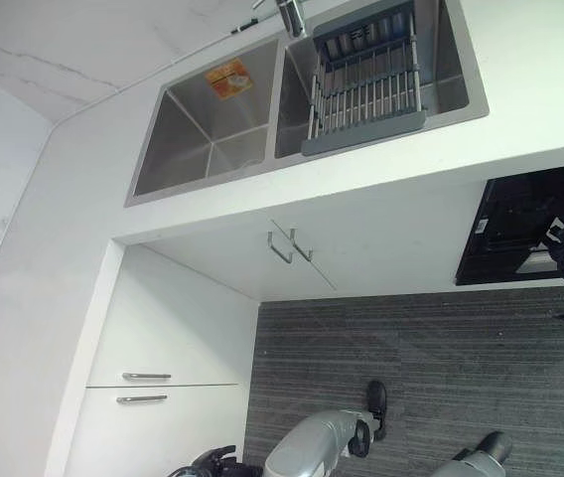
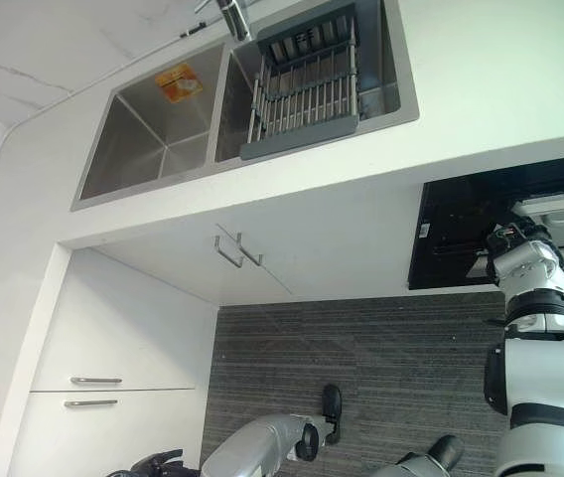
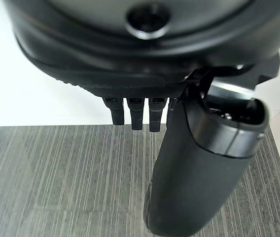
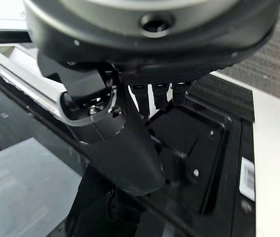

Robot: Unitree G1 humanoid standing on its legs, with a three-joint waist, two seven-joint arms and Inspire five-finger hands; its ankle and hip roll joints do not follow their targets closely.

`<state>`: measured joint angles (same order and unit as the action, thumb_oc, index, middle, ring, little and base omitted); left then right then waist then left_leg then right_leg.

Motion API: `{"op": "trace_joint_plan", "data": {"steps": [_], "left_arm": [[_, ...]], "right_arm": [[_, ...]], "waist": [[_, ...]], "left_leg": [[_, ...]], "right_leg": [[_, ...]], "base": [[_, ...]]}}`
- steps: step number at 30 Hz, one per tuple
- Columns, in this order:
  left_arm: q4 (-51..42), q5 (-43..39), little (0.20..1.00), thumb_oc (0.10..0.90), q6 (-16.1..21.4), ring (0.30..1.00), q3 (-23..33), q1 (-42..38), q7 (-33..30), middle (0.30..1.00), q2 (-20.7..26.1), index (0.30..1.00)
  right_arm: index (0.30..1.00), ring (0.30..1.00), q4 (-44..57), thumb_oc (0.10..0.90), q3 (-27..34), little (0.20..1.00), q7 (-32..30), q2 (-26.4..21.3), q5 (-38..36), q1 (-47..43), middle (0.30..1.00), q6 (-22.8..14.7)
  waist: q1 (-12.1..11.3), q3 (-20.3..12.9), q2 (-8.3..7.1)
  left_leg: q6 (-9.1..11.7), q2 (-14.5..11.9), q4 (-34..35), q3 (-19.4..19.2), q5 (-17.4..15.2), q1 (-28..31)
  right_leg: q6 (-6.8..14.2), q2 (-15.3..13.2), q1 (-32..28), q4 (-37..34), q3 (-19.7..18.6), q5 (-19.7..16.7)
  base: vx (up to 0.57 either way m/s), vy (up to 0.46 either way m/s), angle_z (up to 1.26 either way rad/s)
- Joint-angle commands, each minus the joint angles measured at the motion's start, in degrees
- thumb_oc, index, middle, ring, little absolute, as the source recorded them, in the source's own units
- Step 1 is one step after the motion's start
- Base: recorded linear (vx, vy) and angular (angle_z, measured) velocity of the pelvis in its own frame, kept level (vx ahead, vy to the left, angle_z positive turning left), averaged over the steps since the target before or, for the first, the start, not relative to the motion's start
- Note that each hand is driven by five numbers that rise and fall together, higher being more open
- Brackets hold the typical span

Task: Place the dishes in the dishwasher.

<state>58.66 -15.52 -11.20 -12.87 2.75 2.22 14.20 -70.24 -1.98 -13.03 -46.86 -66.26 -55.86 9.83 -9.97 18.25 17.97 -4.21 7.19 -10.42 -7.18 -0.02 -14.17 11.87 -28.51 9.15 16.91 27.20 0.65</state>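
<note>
Hovering robot hand point(image 4: 130, 148) at dishwasher point(image 2: 461, 224), empty

Both eye views look steeply down from the head at the same tabletop point(image 1: 520, 79), sink point(image 2: 153, 139) and dishwasher point(image 2: 461, 229). The left wrist view looks close past the left hand point(image 3: 199, 163) onto carpet point(image 3: 56, 182); the right wrist view looks close past the right hand point(image 4: 125, 143) into the dishwasher.
</note>
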Motion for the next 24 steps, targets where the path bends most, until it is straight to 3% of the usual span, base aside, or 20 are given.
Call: {"op": "trace_joint_plan", "data": {"steps": [1, 4, 5, 10, 11, 20, 24], "left_arm": [[1.47, -0.41, 0.900, 0.800, -0.01, 0.900, -0.24, 1.48, 1.24, 0.900, 4.56, 0.900], [0.74, -1.03, 0.900, 0.800, 0.10, 0.900, 0.82, 1.78, 2.22, 0.900, 4.55, 0.900], [-0.61, -2.42, 0.900, 0.800, -0.02, 0.900, 1.85, 1.54, 3.24, 0.900, 4.84, 0.900], [-3.08, -5.74, 0.900, 0.800, 0.95, 0.900, 3.86, 0.74, 4.43, 0.900, 5.84, 0.900], [-4.36, -8.39, 0.900, 0.800, 1.21, 0.900, 4.63, 0.39, 3.95, 0.900, 6.04, 0.900], [-7.26, -15.67, 0.900, 0.800, 0.42, 0.900, 7.24, -4.64, 2.84, 0.900, 6.94, 0.900], [-6.55, -17.81, 0.900, 0.800, 1.06, 0.900, 8.03, -5.54, 1.17, 0.900, 6.09, 0.900]], "right_arm": [[0.900, 0.900, 13.23, 0.800, -0.59, 0.900, 15.84, -0.69, -4.11, -12.97, 0.900, -6.85], [0.900, 0.900, 13.78, 0.800, 0.61, 0.900, 18.62, -0.22, -1.87, -10.28, 0.900, -6.84], [0.900, 0.900, 14.81, 0.800, 0.42, 0.900, 23.07, 0.34, 5.05, -6.83, 0.900, -5.73], [0.900, 0.900, 18.35, 0.800, -0.60, 0.900, 29.09, 3.49, 10.29, 3.28, 0.900, -3.70], [0.900, 0.900, 19.95, 0.800, -1.04, 0.900, 30.27, 5.72, 11.46, 7.69, 0.900, -5.00], [0.900, 0.900, 26.12, 0.800, -2.00, 0.900, 31.59, 19.65, 15.76, 31.48, 0.900, -15.14], [0.900, 0.900, 25.02, 0.800, -1.49, 0.900, 34.20, 22.47, 18.67, 38.09, 0.900, -18.05]], "waist": [[-3.79, -4.31, -3.70], [-3.23, -4.95, -4.44], [-2.63, -5.22, -5.50], [-0.67, -5.14, -7.93], [0.24, -4.72, -8.69], [4.94, -5.75, -13.59], [6.12, -6.76, -14.33]], "left_leg": [[10.55, -10.12, -6.77, 3.53, -10.05, -1.43], [10.60, -10.45, -6.77, 3.43, -10.29, -0.34], [10.59, -10.92, -6.77, 3.34, -10.48, 0.53], [10.62, -12.76, -6.77, 2.71, -10.73, 1.64], [10.29, -13.70, -6.77, 1.91, -9.74, 1.48], [10.87, -18.72, -6.77, -0.62, -10.06, 4.33], [11.20, -19.97, -6.77, -0.87, -10.10, 5.97]], "right_leg": [[1.17, -0.58, 1.63, 0.28, -5.87, 5.22], [1.13, 0.10, 1.04, 0.28, -6.19, 5.49], [1.06, 0.92, 0.61, 0.28, -6.50, 5.62], [0.74, 3.44, 0.42, 0.28, -7.37, 6.21], [-0.09, 4.35, 0.72, 0.28, -7.13, 5.39], [-1.08, 8.60, -1.59, 0.28, -9.09, 6.85], [-1.57, 10.19, -3.28, 0.28, -9.32, 7.96]], "base": [[0.06, 0.024, -0.02], [0.07, -0.038, -0.05], [0.03, -0.104, -0.04], [-0.07, -0.175, -0.09], [-0.18, -0.178, -0.15], [-0.13, -0.218, -0.23], [-0.11, -0.181, -0.31]]}}
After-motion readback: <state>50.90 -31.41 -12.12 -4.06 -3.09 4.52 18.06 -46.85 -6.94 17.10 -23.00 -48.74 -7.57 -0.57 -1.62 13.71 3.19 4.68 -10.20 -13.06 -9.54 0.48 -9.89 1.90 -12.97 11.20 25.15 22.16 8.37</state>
